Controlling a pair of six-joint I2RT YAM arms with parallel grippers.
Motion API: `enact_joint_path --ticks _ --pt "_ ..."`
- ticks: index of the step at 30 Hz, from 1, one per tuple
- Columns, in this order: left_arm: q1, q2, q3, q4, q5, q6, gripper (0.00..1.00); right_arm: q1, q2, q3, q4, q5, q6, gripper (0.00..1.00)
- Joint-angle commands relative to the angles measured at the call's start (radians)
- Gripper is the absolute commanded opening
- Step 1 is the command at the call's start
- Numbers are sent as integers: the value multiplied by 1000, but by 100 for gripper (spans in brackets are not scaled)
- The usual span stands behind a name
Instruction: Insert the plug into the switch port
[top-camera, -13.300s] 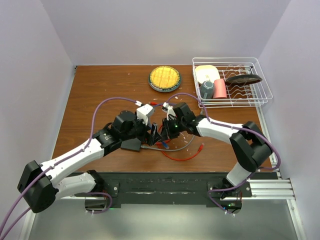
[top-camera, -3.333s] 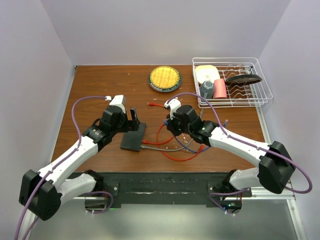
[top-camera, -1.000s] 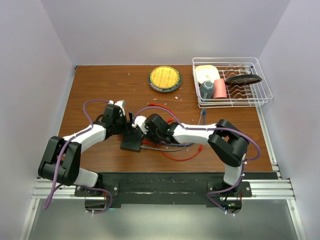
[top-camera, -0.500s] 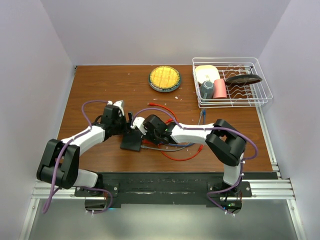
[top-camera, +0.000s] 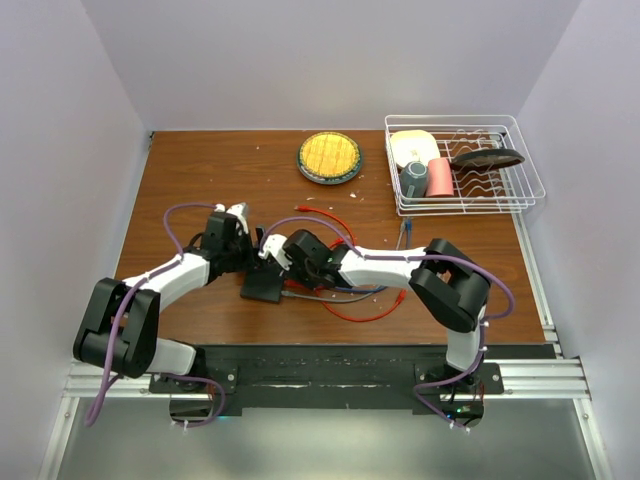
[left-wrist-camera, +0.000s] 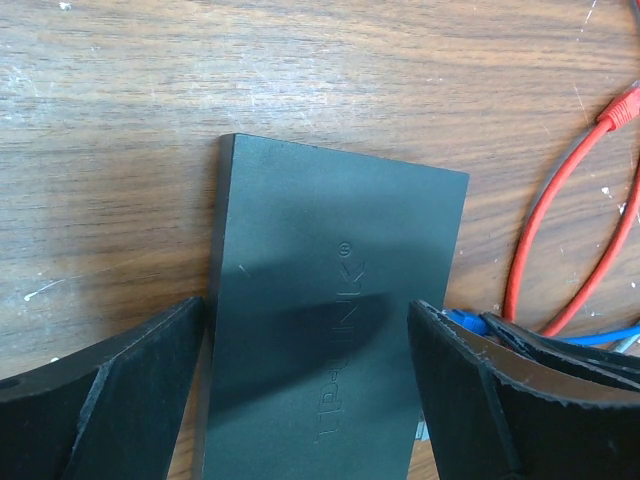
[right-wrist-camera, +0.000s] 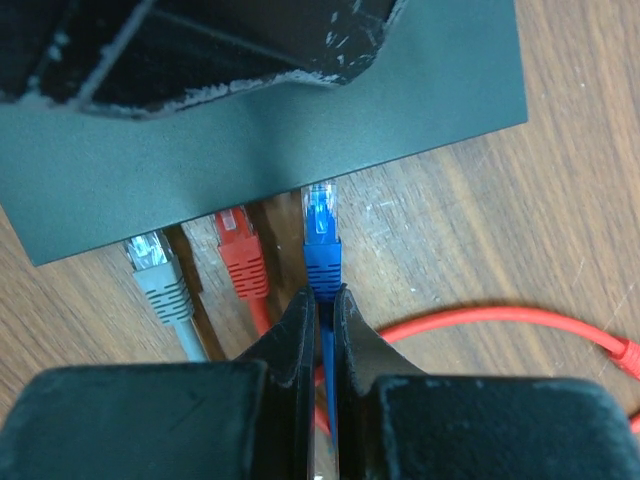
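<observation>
The switch (left-wrist-camera: 330, 330) is a flat dark grey box lying on the wooden table; in the top view (top-camera: 258, 291) the arms partly cover it. My left gripper (left-wrist-camera: 310, 310) straddles its far end, one finger against each long side. It sits just above the switch in the top view (top-camera: 261, 256). My right gripper (right-wrist-camera: 326, 300) is shut on the blue cable just behind the blue plug (right-wrist-camera: 321, 250). The plug's clear tip meets the switch's socket edge (right-wrist-camera: 300, 150); I cannot tell how deep it is in. A red plug (right-wrist-camera: 240, 255) and a grey plug (right-wrist-camera: 158, 275) sit in sockets beside it.
Red cable (top-camera: 365, 312) loops on the table right of the switch, with another red lead (top-camera: 322, 212) behind my right arm. A round yellow dish (top-camera: 329, 157) stands at the back. A wire rack (top-camera: 520, 165) with cups and plates fills the back right corner.
My right gripper has moved a little left, bringing the blue plug up to the switch's edge. My left gripper has come down at the switch's far end.
</observation>
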Motion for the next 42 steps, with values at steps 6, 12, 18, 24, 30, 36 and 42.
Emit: enact_joint_path --ticks 6,12,18,24,30,36,42 --pt "5 4 -13 59 60 -16 86 24 20 64 -5 -5 -3 0" --pt "5 2 -15 60 70 -22 86 43 22 66 -2 -7 0 0" --pt "5 4 -27 103 87 -22 86 50 17 64 4 -14 -9 0" --pt "5 21 -18 97 103 14 85 52 11 44 24 -36 -39 0" --pt "5 37 -21 129 143 24 83 52 2 31 40 -39 -55 0" --pt "5 45 -12 129 150 36 82 52 -10 31 44 -54 -85 0" --pt "5 45 -4 125 138 47 84 52 -18 31 40 -53 -124 0"
